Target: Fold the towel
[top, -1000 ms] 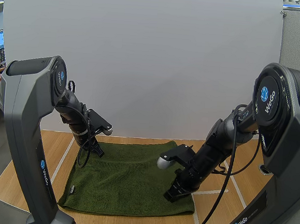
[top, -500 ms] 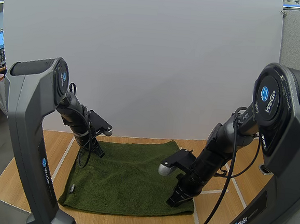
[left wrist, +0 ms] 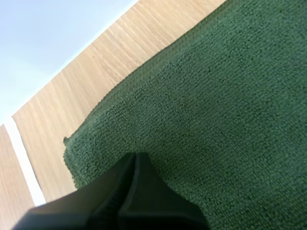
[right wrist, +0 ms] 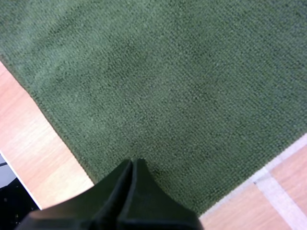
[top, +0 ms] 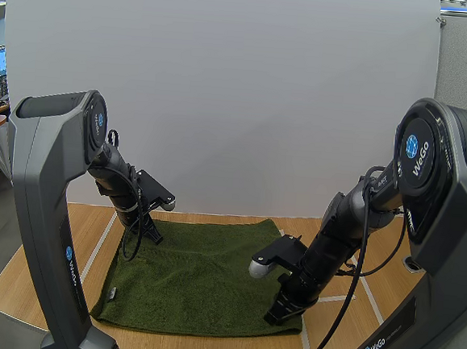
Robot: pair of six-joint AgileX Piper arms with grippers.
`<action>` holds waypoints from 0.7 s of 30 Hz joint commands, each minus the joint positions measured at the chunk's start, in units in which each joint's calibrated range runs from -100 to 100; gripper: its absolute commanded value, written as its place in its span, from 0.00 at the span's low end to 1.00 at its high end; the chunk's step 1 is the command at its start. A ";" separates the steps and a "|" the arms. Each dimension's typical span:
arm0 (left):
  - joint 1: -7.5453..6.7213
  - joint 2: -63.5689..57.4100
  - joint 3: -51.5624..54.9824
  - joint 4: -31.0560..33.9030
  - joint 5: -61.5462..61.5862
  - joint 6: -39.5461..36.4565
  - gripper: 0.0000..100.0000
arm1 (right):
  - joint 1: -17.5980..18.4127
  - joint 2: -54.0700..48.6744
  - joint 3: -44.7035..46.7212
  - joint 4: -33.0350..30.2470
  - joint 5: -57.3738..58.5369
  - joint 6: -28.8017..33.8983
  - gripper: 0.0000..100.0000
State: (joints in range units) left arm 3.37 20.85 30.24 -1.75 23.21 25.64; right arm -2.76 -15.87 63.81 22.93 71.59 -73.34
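Observation:
A dark green towel point(top: 197, 281) lies spread flat on the wooden table point(top: 39, 280). My left gripper point(top: 155, 239) hovers at the towel's far left corner, its fingers together as one dark wedge point(left wrist: 136, 158) just above the towel point(left wrist: 216, 96) near the corner edge. My right gripper point(top: 272, 317) is low over the towel's near right corner. Its fingers are also closed into a single wedge point(right wrist: 133, 163), tip close to the towel point(right wrist: 168, 72), with nothing seen between them.
White tape lines point(top: 329, 298) cross the table beside the towel's right edge and along its left side point(top: 98, 249). Bare wood point(right wrist: 48, 158) borders the towel at the front edge. The table's rounded front rim point(top: 13, 307) is close to the towel.
My right gripper has slid down and toward the towel's near right corner. The left arm has barely moved. The towel lies as before.

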 commanded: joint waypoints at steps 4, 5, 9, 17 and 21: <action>0.08 0.00 -0.41 -1.01 -0.55 -0.18 0.00 | -0.08 -0.74 0.32 -1.51 0.29 0.46 0.00; 0.08 0.00 -0.41 -1.01 -0.55 -0.18 0.00 | -0.08 -0.74 0.32 -1.49 0.29 0.46 0.00; 0.08 0.00 -0.41 -1.01 -0.03 -0.18 0.00 | -0.08 -0.74 0.32 -1.76 -3.37 0.46 0.00; 0.08 0.00 -0.41 -1.01 0.56 -0.18 0.00 | -0.08 -0.62 0.32 -1.76 -8.90 0.46 0.00; 0.08 0.00 -0.41 -1.01 1.13 -0.18 0.00 | -0.08 -0.61 2.63 -2.06 -14.75 0.35 0.00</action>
State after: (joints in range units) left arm 3.37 20.85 30.24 -1.75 23.21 25.64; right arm -2.76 -15.87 63.81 21.63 63.42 -72.77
